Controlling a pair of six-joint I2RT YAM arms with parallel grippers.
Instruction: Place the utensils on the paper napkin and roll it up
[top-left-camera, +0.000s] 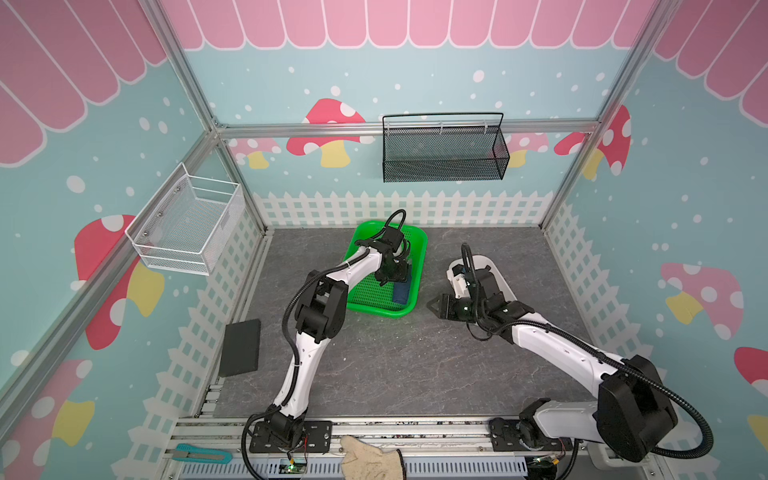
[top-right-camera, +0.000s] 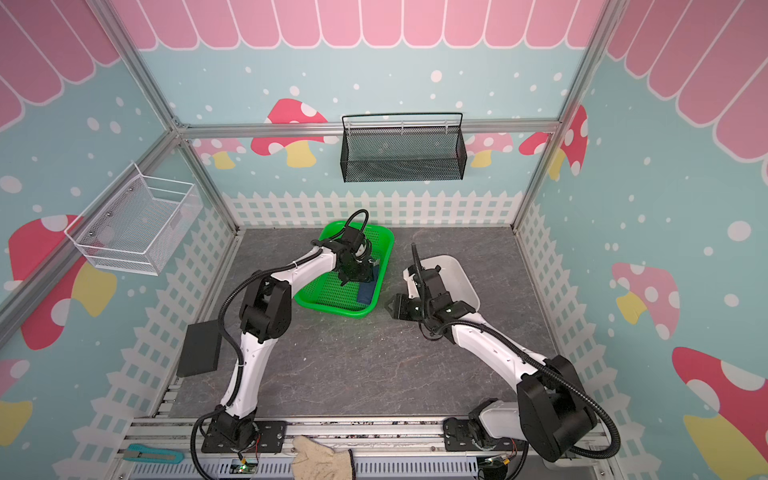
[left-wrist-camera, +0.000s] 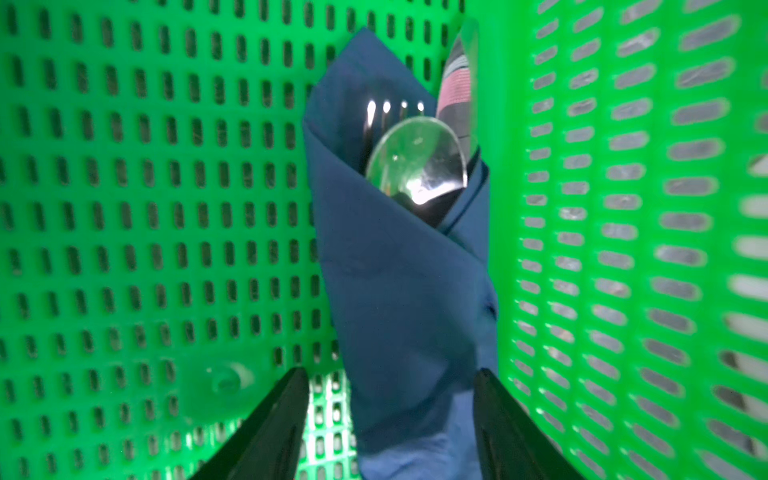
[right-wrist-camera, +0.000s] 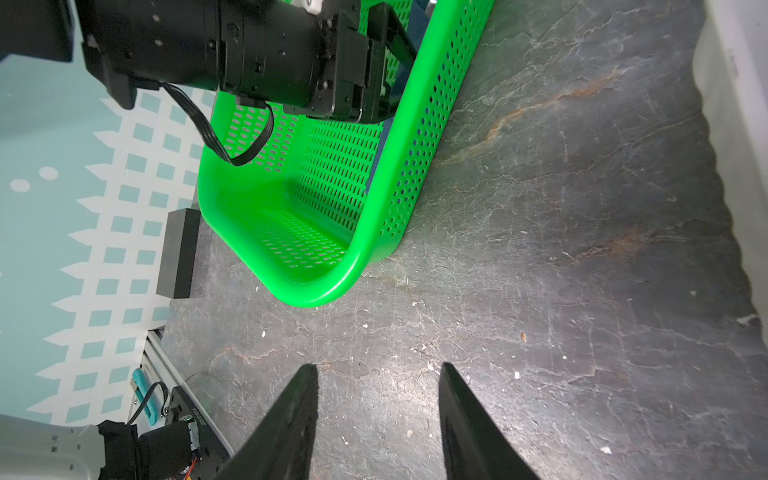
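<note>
The dark blue paper napkin (left-wrist-camera: 395, 291) lies rolled into a cone on the floor of the green basket (left-wrist-camera: 623, 208), close to one wall. The utensils stick out of its open end: a silver spoon bowl (left-wrist-camera: 419, 162), fork tines (left-wrist-camera: 395, 110) behind it, and another shiny metal piece (left-wrist-camera: 457, 83) beside them. My left gripper (left-wrist-camera: 390, 374) is open and straddles the roll's narrow end, with a gap on one side. In both top views it reaches down into the basket (top-left-camera: 382, 311), where one end of the napkin (top-left-camera: 402, 292) shows. My right gripper (right-wrist-camera: 378, 368) is open and holds nothing above the grey table, to the right of the basket (right-wrist-camera: 324, 286).
A white bin (top-left-camera: 494, 270) sits behind the right arm. A black block (top-left-camera: 241, 347) lies at the table's left edge. A black mesh basket (top-left-camera: 442, 153) and a white wire basket (top-left-camera: 187, 232) hang on the walls. A beige glove (top-left-camera: 370, 459) and a teal tool (top-left-camera: 203, 453) lie on the front rail.
</note>
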